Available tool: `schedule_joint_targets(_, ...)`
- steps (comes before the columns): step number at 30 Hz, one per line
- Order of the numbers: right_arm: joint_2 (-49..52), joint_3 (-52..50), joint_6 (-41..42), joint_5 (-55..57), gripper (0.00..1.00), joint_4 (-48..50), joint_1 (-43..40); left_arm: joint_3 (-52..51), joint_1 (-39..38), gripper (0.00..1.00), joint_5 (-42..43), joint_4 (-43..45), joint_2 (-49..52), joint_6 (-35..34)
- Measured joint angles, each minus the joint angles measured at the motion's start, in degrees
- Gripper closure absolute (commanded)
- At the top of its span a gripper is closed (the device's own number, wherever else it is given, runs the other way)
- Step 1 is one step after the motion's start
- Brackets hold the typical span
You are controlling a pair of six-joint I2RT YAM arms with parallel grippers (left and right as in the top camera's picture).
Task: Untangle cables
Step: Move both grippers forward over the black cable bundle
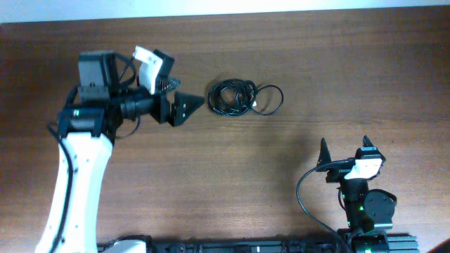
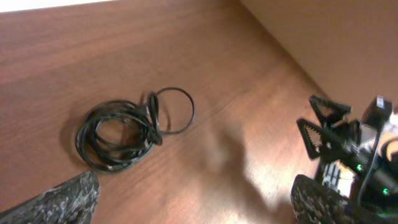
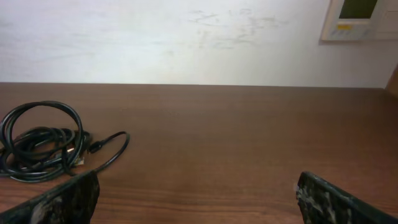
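Observation:
The cables (image 1: 239,97) lie as one small black coiled bundle on the wooden table, with one loose loop sticking out to its right. My left gripper (image 1: 184,107) is open and empty, just left of the bundle, fingertips pointing at it. In the left wrist view the bundle (image 2: 121,132) lies ahead between the spread fingers (image 2: 193,202). My right gripper (image 1: 344,151) is open and empty near the front right, well away from the cables. The right wrist view shows the bundle (image 3: 40,143) at the far left, beyond its spread fingers (image 3: 198,196).
The wooden table (image 1: 316,63) runs to a white wall at the back. The right arm's base (image 1: 365,211) stands at the front edge. The left arm (image 1: 77,176) reaches in from the front left.

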Motion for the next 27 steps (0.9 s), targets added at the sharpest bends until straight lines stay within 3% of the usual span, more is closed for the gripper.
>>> schedule_joint_targets(4, 0.0, -0.04, 10.43, -9.66, 0.02, 1.38, 0.0, 17.86, -3.65, 0.01, -12.39, -14.84, 11.65, -1.25)
schedule_joint_targets(8, 0.15, -0.07, 29.88, -24.76, 0.02, 8.35, 0.0, 21.7, -7.89, 0.01, -19.47, -15.56, 17.59, -1.33)
schedule_joint_targets(10, 0.09, 0.09, 36.15, -29.55, 0.02, 20.46, 0.0, 21.73, -8.96, 0.01, -20.85, -15.74, 19.82, -1.33)
schedule_joint_targets(12, -0.04, 1.49, 38.8, -30.42, 0.02, 24.68, 0.0, 21.7, -9.09, 0.01, -21.73, -15.5, 21.33, -1.36)
schedule_joint_targets(15, 1.22, 12.33, 36.81, -27.69, 0.02, 14.49, 0.0, 21.73, -7.82, 0.01, -23.85, -14.14, 22.23, -5.27)
schedule_joint_targets(17, 6.45, 25.62, 30.42, -25.99, 0.02, 0.33, 0.0, 21.73, -5.05, 0.01, -25.29, -13.31, 23.04, -9.42)
schedule_joint_targets(22, 36.76, 64.83, 18.4, -27.63, 0.02, -33.07, 0.0, 21.73, -0.59, 0.01, -26.95, -13.35, 25.9, -14.01)
schedule_joint_targets(24, 49.9, 72.46, 17.22, -34.8, 0.01, -35.69, -0.02, 21.7, -0.79, 0.01, -27.1, -11.65, 27.3, -14.8)
schedule_joint_targets(25, 56.0, 74.86, 17.2, -41.64, 0.09, -34.25, 0.0, 21.73, -0.66, 0.01, -27.15, -10.8, 28.09, -15.54)
schedule_joint_targets(27, 67.12, 76.26, 18.82, -51.41, 0.1, -25.64, 0.46, 21.7, 0.26, 0.01, -27.34, -10.51, 29.09, -16.22)
